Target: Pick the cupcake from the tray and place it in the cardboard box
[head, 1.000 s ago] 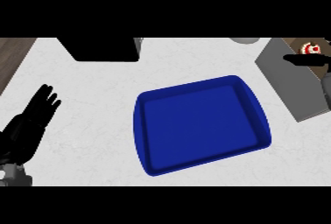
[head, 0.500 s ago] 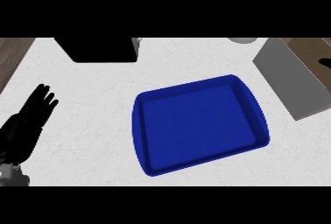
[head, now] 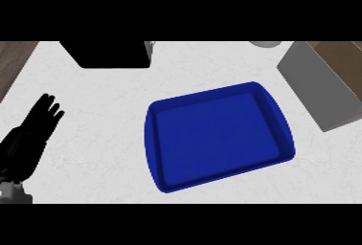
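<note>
Down at the near-left corner, the left hand (head: 27, 146) comes in from the lower edge, resting on the pale marbled desk (head: 92, 119) with its black fingers (head: 48, 107) straight, spread a little and pointing away from us, open and holding nothing. The right hand is out of view, so I cannot tell anything about its fingers. Moving up to the middle of the desk, there's the blue tray (head: 212, 136), well apart from the left hand, sitting flat and turned a little out of square so its near-left corner points back toward us; all that shows inside its raised rim is bare blue floor. The cupcake shows nowhere in this view, not on the tray and not on the desk. Over to the right, just beside the tray's far-right corner, stands the cardboard box (head: 314, 88), with a broad grey panel facing us and a strip of brown beyond it at the picture's edge; what's inside cannot be made out from here. At the far side, a black block (head: 109, 53) sits left of centre, and a small grey rounded object (head: 265, 44) peeks in just to the left of the box.
</note>
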Controlling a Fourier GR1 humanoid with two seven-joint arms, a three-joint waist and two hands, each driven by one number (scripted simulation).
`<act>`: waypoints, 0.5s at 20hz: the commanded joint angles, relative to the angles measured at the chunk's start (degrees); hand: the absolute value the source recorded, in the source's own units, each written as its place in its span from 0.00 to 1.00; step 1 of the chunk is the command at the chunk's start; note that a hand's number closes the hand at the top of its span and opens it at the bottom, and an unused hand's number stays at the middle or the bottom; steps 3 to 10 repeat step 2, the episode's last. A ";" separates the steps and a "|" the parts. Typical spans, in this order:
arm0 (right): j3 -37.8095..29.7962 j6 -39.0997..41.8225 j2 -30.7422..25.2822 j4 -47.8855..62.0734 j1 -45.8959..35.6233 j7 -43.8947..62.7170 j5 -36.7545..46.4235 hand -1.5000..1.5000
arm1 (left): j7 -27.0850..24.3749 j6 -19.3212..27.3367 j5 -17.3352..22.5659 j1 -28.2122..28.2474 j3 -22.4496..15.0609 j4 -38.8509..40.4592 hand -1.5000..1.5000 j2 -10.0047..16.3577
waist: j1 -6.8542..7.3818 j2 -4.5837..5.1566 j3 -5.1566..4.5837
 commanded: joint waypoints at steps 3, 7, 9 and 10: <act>1.84 0.34 2.10 -6.64 6.66 0.82 -2.43 0.00 | 0.80 -0.33 -0.43 -0.96 0.52 0.21 0.50 0.02 | 0.06 0.04 -0.01; 1.84 0.34 2.10 -6.64 6.66 0.82 -2.43 0.00 | 0.80 -0.33 -0.43 -0.96 0.52 0.21 0.50 0.02 | 0.06 0.04 -0.01; 1.84 0.34 2.10 -6.64 6.66 0.82 -2.43 0.00 | 0.80 -0.33 -0.43 -0.96 0.52 0.21 0.50 0.02 | 0.06 0.04 -0.01; 1.84 0.34 2.10 -6.64 6.66 0.82 -2.43 0.00 | 0.80 -0.33 -0.43 -0.96 0.52 0.21 0.50 0.02 | 0.06 0.04 -0.01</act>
